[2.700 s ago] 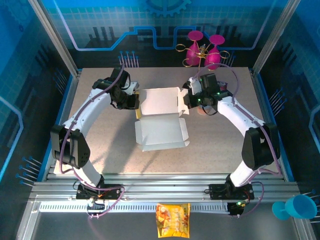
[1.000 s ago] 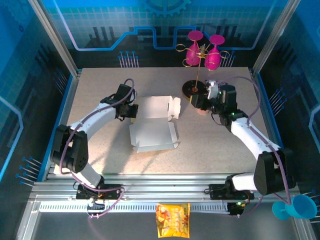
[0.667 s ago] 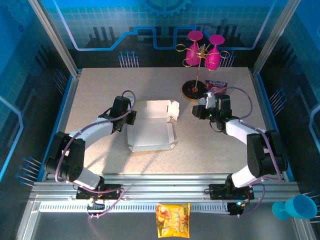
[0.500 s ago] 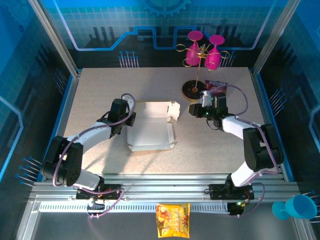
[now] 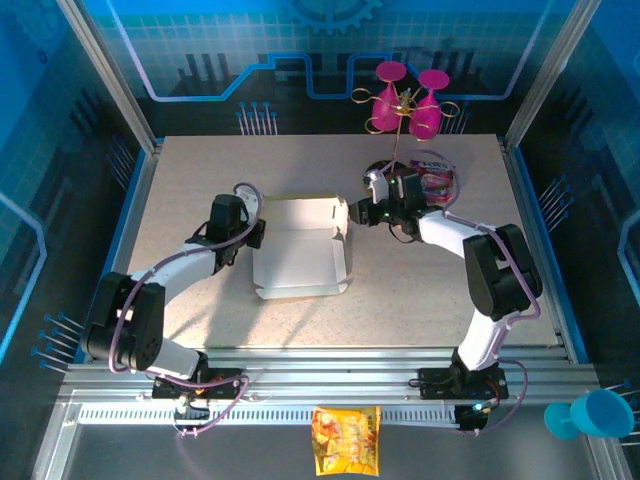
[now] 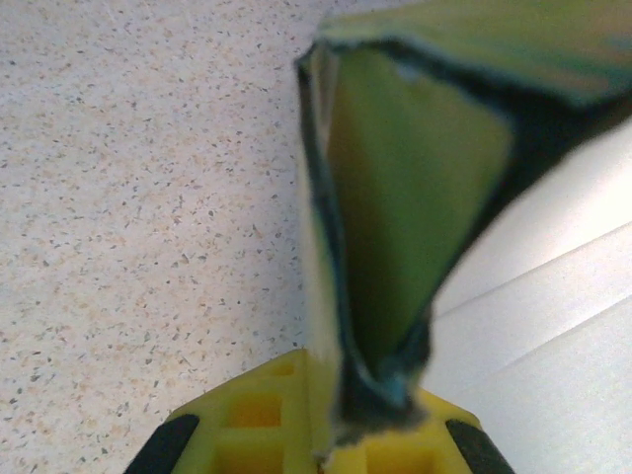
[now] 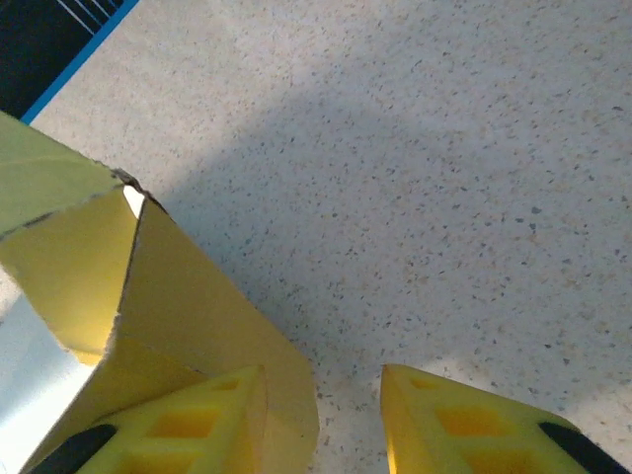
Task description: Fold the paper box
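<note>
Cardboard is sitting seemingly half-folded, far flaps waiting: I'm pinching the box (image 5: 298, 262) with the left gripper (image 6: 341, 439), right gripper (image 7: 346, 385) gaping beside it.

The paper box (image 5: 298, 258) is white inside and golden-yellow outside, the tabletop (image 5: 420, 290) speckled beige, and the goblets (image 5: 385, 110) beyond the box are magenta.
</note>
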